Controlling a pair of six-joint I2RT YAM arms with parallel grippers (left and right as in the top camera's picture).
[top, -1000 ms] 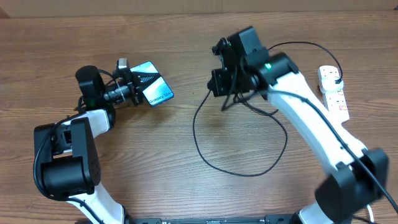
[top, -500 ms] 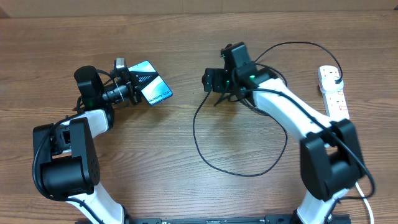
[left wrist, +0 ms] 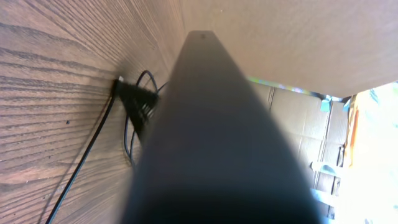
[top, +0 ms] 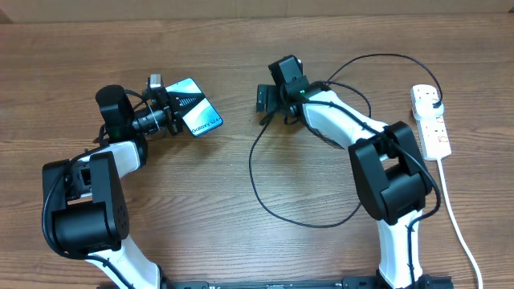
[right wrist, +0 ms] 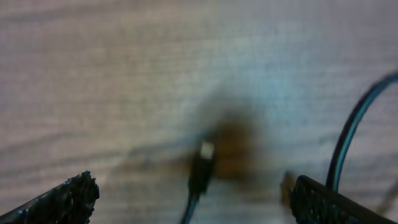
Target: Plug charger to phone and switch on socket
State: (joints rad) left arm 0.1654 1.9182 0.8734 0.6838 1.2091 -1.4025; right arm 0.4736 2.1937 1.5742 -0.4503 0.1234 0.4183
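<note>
The phone [top: 197,113], blue screen up, hangs tilted over the table's left side with my left gripper [top: 170,116] shut on its edge. In the left wrist view its dark body [left wrist: 211,137] fills the middle and hides the fingers. The charger's black cable [top: 253,181] lies in a wide loop at the centre and runs to a black plug [top: 434,98] on the white socket [top: 434,132] at the right. My right gripper [top: 263,103] is low over the table and open. The connector tip [right wrist: 204,151] lies on the wood between its fingers [right wrist: 68,198], touching neither.
A thick white cord [top: 459,221] runs from the socket down toward the front right edge. Cardboard boxes [left wrist: 292,118] stand beyond the table in the left wrist view. Both arm bases sit at the table's near side.
My right gripper has opened, and it has moved left and lower toward the table. The left arm and phone have not moved.
</note>
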